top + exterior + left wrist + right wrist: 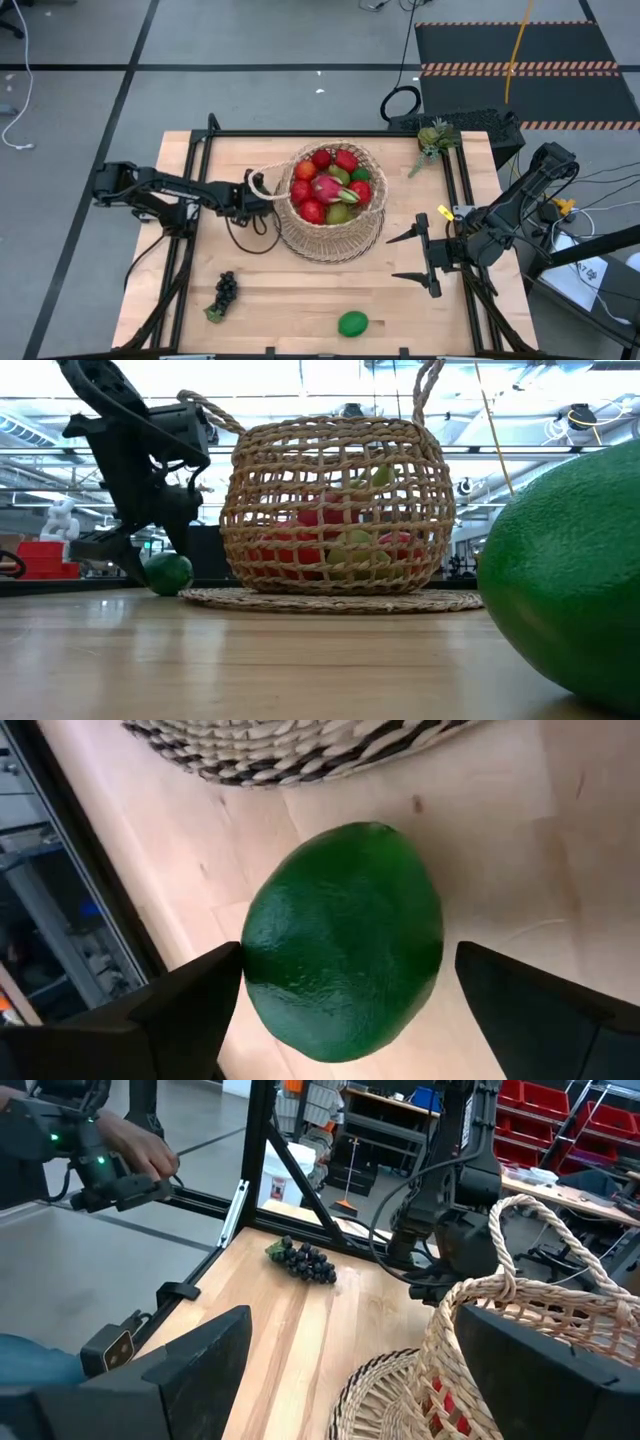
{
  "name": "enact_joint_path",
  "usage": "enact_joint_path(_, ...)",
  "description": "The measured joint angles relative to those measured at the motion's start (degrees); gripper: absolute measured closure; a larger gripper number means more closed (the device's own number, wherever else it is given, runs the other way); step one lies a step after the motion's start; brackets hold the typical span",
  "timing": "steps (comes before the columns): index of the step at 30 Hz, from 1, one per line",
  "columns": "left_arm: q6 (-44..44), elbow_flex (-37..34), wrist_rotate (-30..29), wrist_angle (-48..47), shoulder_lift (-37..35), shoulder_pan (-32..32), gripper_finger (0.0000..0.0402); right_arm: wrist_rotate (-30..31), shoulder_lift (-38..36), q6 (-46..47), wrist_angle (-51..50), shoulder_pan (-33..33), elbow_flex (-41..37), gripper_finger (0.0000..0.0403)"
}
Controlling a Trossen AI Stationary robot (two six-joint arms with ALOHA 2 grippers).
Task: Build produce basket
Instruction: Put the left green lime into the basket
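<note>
One table (300, 300) is carrying one basket (330, 235), sitting at its centre and holding red fruits, a dragon fruit and pears. The left gripper (345, 985) is gaping wide around one lime (345, 940) beside the basket. The right gripper (415, 257) is waiting open. One grape bunch (225, 292) and a second lime (352, 323) are lying near the front edge.

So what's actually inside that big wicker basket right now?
The basket holds several red fruits, a pink dragon fruit and green pears, piled below the rim. Whatever lies under that top layer is covered, so the full count can't be told.
</note>
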Motion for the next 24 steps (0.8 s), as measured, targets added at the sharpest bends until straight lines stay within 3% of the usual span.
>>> enact_joint_path(7,0.4,0.0,1.0,0.2,-0.1,1.3,0.0043,0.0,0.0,0.0,0.0,0.0,0.0,0.006)
enact_joint_path(16,0.5,0.2,0.8,3.4,2.1,1.5,0.0105,0.0,0.0,0.0,0.1,0.0,0.0,0.006)
enact_joint_path(24,-5.4,0.1,-0.8,6.1,4.4,2.1,0.0032,-0.1,0.0,0.0,0.8,0.0,0.0,0.006)
